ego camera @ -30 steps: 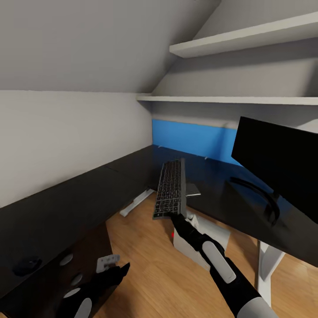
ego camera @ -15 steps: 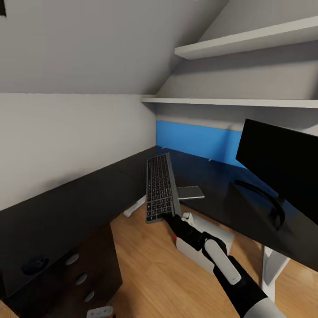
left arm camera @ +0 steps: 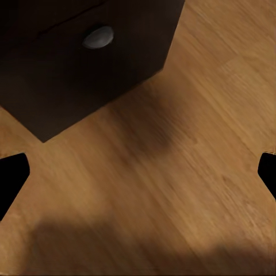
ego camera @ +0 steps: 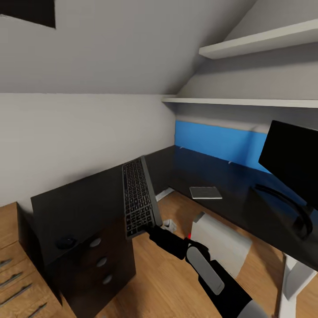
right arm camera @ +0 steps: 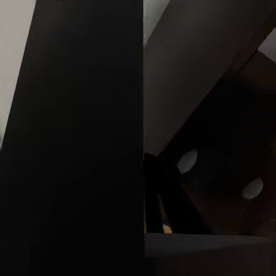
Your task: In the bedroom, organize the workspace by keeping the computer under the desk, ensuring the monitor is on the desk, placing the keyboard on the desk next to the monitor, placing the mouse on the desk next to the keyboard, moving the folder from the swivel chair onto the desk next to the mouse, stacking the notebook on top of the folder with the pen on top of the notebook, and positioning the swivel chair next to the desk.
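Gripping the keyboard (ego camera: 138, 197) by its near short end, the right gripper (ego camera: 149, 229) holds it aloft over the floor — long axis running away from the claw toward the desk (ego camera: 221, 185) corner, the monitor (ego camera: 291, 159) well off to the right.

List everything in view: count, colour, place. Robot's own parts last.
desk: one, black L-shaped top, along both walls.
drawer unit: one, black, three silver knobs, under the desk's near end.
monitor: one, black, on the desk at the right.
keyboard: one, black, held in the air, tilted, above the floor.
mouse: one, black, on the desk above the drawers.
notebook: one, grey, flat on the desk.
computer: one, white, on the floor under the desk.
shelves: two, white, on the wall.
right gripper: black, shut on the keyboard's near end.
left gripper: black fingers apart, over bare floor.
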Motion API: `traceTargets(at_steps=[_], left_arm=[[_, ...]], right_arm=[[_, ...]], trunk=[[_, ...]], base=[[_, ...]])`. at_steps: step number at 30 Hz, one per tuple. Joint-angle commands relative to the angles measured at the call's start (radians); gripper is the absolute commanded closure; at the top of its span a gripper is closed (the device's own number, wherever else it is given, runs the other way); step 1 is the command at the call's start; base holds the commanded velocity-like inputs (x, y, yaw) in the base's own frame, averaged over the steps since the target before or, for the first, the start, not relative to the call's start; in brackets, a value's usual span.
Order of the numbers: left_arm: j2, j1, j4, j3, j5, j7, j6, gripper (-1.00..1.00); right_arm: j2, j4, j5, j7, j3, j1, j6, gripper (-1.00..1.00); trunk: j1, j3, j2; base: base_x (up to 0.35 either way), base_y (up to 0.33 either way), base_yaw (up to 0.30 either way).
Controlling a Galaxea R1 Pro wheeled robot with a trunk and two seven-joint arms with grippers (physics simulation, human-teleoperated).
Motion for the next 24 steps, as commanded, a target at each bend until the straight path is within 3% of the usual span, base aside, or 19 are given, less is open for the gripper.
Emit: traceTargets(at_steps=[1, 6, 18, 24], left_arm=[[0.001, -0.001, 0.003, -0.008, 0.008, 0.010, -0.006, -1.00], [0.004, -0.001, 0.022, -0.004, 0.007, 0.015, -0.010, -1.00], [0.003, -0.001, 0.024, -0.008, 0.005, 0.015, -0.012, -1.00], [0.002, -0.001, 0.024, -0.007, 0.005, 0.014, -0.012, -1.00]], right_arm=[[0.002, 0.000, -0.005, 0.001, 0.013, -0.001, 0.004, 1.00], [0.011, 0.001, -0.004, -0.001, 0.044, -0.001, 0.005, 1.00], [0.026, 0.004, -0.006, -0.002, 0.058, -0.001, 0.006, 1.00], [0.021, 0.002, -0.015, 0.008, 0.052, -0.001, 0.013, 1.00]], trunk=[[-0.001, -0.001, -0.001], [-0.001, -0.001, -0.001], [-0.001, -0.002, -0.001], [-0.001, -0.003, -0.001]], base=[[-0.175, -0.085, 0.281], [-0.058, -0.028, 0.281], [-0.002, -0.001, 0.281], [0.000, 0.000, 0.082]])
